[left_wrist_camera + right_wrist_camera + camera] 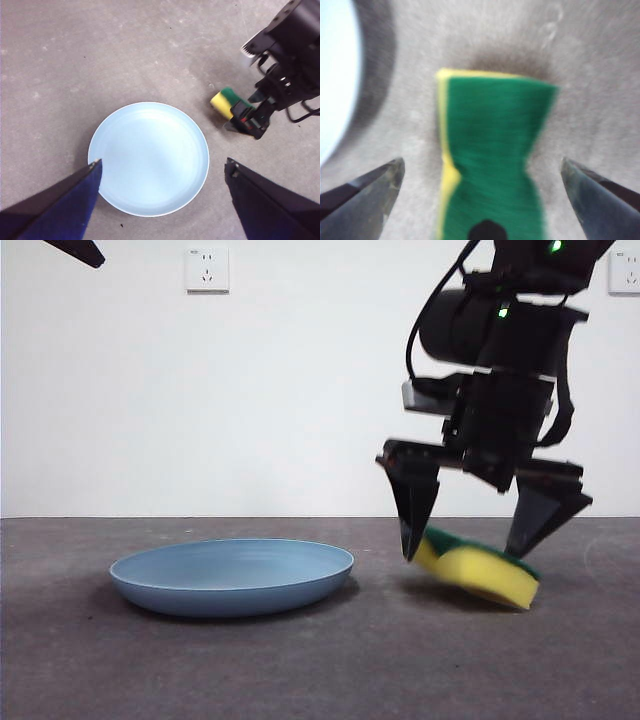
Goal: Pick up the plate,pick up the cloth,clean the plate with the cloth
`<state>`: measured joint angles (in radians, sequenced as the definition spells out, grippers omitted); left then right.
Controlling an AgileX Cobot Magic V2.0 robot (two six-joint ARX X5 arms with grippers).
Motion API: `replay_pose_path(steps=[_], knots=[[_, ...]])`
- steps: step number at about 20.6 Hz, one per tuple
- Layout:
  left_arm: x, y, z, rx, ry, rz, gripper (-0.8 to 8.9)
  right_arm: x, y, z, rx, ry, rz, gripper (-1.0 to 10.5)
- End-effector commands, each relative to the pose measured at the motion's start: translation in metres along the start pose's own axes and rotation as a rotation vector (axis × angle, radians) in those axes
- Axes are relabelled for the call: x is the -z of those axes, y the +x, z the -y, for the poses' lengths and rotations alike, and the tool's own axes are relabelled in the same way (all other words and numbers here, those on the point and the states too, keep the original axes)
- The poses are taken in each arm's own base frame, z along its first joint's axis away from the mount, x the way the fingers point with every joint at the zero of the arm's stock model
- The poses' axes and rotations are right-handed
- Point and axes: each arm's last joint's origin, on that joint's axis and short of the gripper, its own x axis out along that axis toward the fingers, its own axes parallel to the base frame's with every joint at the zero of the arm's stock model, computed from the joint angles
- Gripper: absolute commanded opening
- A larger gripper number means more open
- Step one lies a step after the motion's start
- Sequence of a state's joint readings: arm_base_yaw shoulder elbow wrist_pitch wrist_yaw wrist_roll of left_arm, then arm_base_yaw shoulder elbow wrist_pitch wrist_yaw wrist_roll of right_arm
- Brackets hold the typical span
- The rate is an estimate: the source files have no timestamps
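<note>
The light-blue plate [232, 575] lies flat on the grey table, left of centre; it also shows in the left wrist view [148, 157] and at the edge of the right wrist view [335, 75]. The cloth is a yellow sponge with a green top [478, 570], to the right of the plate and tilted, its end nearer the plate raised. My right gripper [462, 556] is down over the sponge [490, 160], jaws open on either side of it; one jaw tip is at its raised end. My left gripper [162, 162] is open and empty, high above the plate.
The left arm shows only as a black tip [75, 250] at the top left corner. A white wall with a socket [207, 268] stands behind the table. The right arm [290, 60] is to one side of the plate in the left wrist view.
</note>
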<state>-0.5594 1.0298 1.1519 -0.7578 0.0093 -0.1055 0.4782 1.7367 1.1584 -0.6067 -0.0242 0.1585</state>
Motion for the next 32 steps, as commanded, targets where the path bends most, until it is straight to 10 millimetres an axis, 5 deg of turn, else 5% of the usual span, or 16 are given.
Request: replay_pose_path(steps=[1,3,4,6,7,8,13,18,21,26,32], knots=[[0.001,0.001,0.001,-0.004,-0.001,-0.002,4.08,0.002,-0.015,-0.001,-0.006,-0.002,0.03,5.3],[0.001,0.001,0.001,-0.005,0.0,-0.001,4.04,0.003,-0.031,-0.001,-0.01,-0.003,0.056,4.8],[0.001,0.001,0.001,-0.006,0.0,0.003,3.91,0.005,-0.043,-0.001,-0.012,-0.007,0.071,3.2],[0.0,0.001,0.001,-0.007,0.009,0.013,1.72,0.009,-0.064,-0.001,-0.018,-0.034,0.111,-0.2],[-0.001,0.001,0.001,-0.006,0.019,0.018,0.23,0.011,-0.078,-0.001,-0.023,-0.046,0.148,-0.1],[-0.001,0.001,0.001,-0.008,0.038,0.021,-0.04,0.013,-0.093,-0.001,-0.031,-0.047,0.193,-0.1],[-0.003,-0.003,-0.004,-0.164,0.054,0.06,-0.08,0.034,-0.166,0.001,-0.057,-0.087,0.435,-0.1],[0.005,-0.035,-0.004,-0.151,0.071,0.196,-0.08,0.076,-0.225,0.004,-0.09,-0.114,0.73,-0.1],[0.033,-0.037,-0.006,-0.14,0.066,0.278,-0.08,0.107,-0.225,0.011,-0.04,-0.111,0.79,-0.1],[0.094,-0.021,-0.012,-0.119,0.054,0.33,-0.08,0.152,-0.19,0.019,-0.042,-0.102,0.794,-0.1],[0.103,-0.019,-0.013,-0.11,-0.017,0.321,-0.04,0.158,-0.185,0.021,-0.045,-0.083,0.764,0.0]])
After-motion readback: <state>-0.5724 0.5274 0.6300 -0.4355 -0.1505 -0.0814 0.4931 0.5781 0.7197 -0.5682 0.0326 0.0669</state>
